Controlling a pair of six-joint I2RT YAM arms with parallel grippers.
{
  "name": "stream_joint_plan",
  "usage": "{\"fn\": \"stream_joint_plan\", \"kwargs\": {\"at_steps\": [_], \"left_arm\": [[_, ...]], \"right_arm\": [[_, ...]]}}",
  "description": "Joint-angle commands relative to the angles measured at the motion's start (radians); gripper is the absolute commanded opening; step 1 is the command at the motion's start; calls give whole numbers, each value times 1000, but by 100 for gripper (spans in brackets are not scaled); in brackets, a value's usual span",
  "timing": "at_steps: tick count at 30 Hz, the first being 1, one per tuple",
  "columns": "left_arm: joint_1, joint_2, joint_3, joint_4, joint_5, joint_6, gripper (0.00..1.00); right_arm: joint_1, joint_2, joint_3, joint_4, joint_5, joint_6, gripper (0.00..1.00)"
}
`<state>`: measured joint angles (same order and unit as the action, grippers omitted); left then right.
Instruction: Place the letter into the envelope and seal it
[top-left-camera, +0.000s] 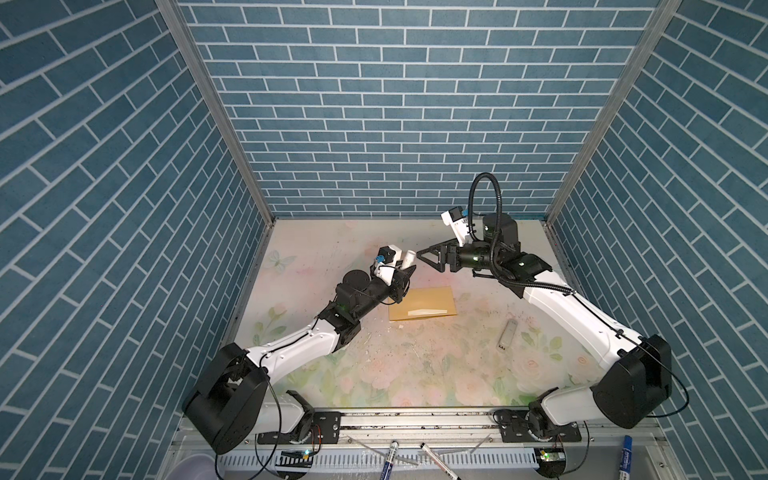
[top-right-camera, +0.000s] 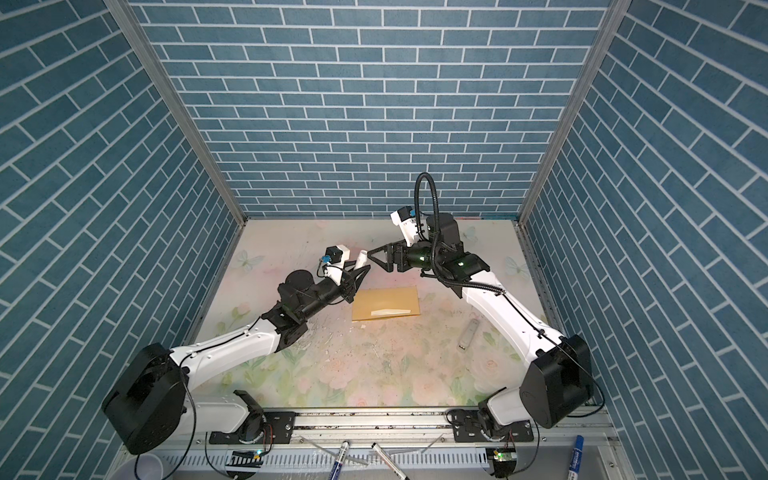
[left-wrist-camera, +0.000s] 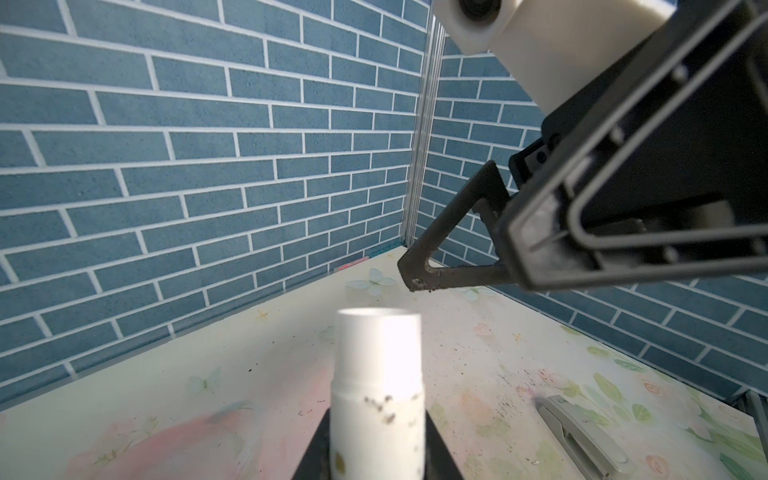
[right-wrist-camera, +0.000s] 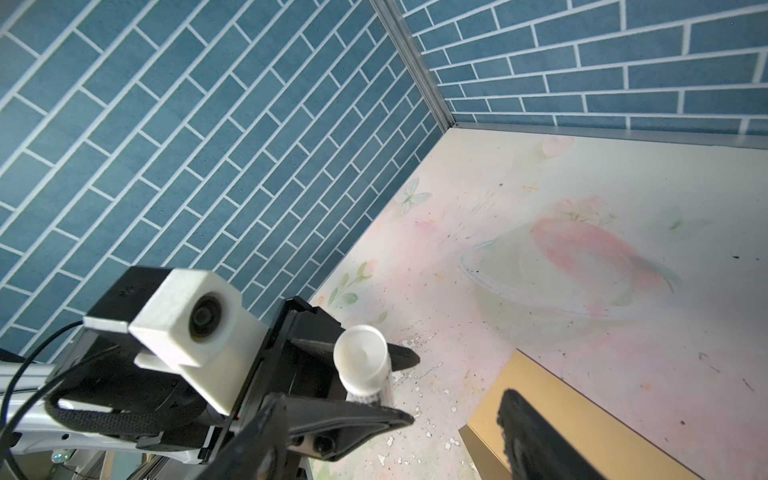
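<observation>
The envelope (top-left-camera: 422, 306) lies flat on the table (top-left-camera: 374, 374); just behind it the left gripper (top-left-camera: 405, 272) clamps a white tube (top-left-camera: 408, 259), and beyond that the right gripper (top-left-camera: 428, 261) hangs with jaws spread, holding nothing

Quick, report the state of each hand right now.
Left hand: closed, holding a white plastic cylindrical tube.
Right hand: open, holding nothing, close to the tube's tip.
</observation>
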<state>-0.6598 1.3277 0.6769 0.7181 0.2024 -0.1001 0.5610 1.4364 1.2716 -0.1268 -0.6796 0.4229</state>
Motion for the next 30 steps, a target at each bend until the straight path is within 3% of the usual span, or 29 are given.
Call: {"fn": "stream_joint_plan", "kwargs": {"at_steps": [1, 12, 21, 24, 28, 30], "left_arm": [[-7, -14, -2, 48, 3, 4, 0], [-11, -7, 2, 44, 15, 7, 0], [-12, -10, 10, 8, 7, 15, 0], [-12, -2, 16, -5, 6, 11, 6], [-12, 2, 17, -31, 7, 4, 22], [-12, 2, 43, -55, 8, 3, 28]], "right_arm": [[20, 24, 71, 0, -25, 16, 79], [64, 102, 125, 39, -44, 38, 63], [82, 125, 130, 56, -63, 46, 20], [82, 122, 133, 36, -61, 29, 10], [82, 116, 148, -20, -44, -18, 0], [82, 112, 161, -66, -26, -55, 0]]}}
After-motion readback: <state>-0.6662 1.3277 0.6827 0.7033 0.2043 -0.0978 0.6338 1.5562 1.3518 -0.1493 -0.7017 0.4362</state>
